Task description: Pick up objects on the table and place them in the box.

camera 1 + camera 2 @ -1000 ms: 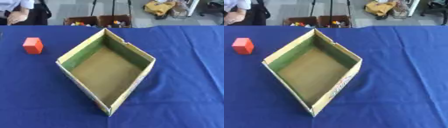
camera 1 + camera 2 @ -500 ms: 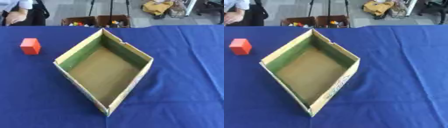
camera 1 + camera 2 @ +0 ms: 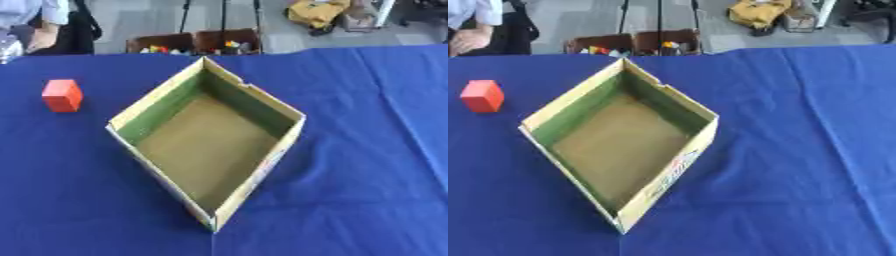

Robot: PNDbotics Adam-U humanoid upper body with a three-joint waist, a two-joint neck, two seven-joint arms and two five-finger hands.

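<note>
Red block (image 3: 62,95) sits left of, apart from, the box (image 3: 254,102); a gripper fingertip visible at the left edge.

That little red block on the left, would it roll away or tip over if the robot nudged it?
Probably not. The red block looks like a cube with flat faces, resting flat on the blue tablecloth, so it would likely slide rather than roll. The cloth may drag on it. Its weight cannot be judged from here.
</note>
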